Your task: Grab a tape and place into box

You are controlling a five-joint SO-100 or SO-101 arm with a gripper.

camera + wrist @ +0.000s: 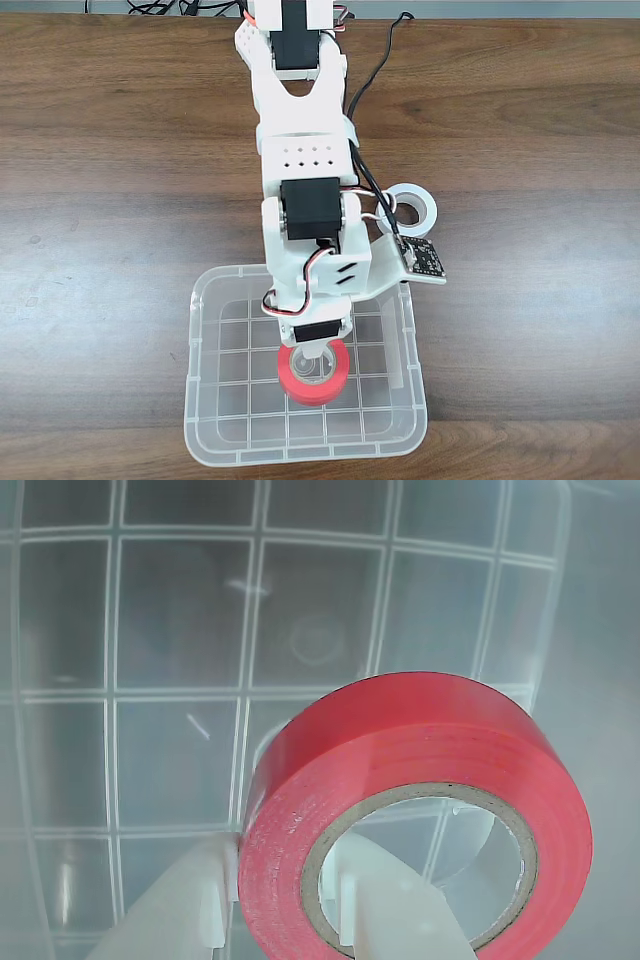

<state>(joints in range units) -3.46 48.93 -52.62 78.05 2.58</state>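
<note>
I see my gripper [314, 366] clamped on the red tape [314, 375], one finger through its core, held over the grid floor at lower centre of the box [200, 420]; a white roll [412, 208] lies at right of the arm

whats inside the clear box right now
The red tape hangs over the box's grid floor, shut in the jaws of the gripper, one through its core. The arm covers part of the floor.
</note>
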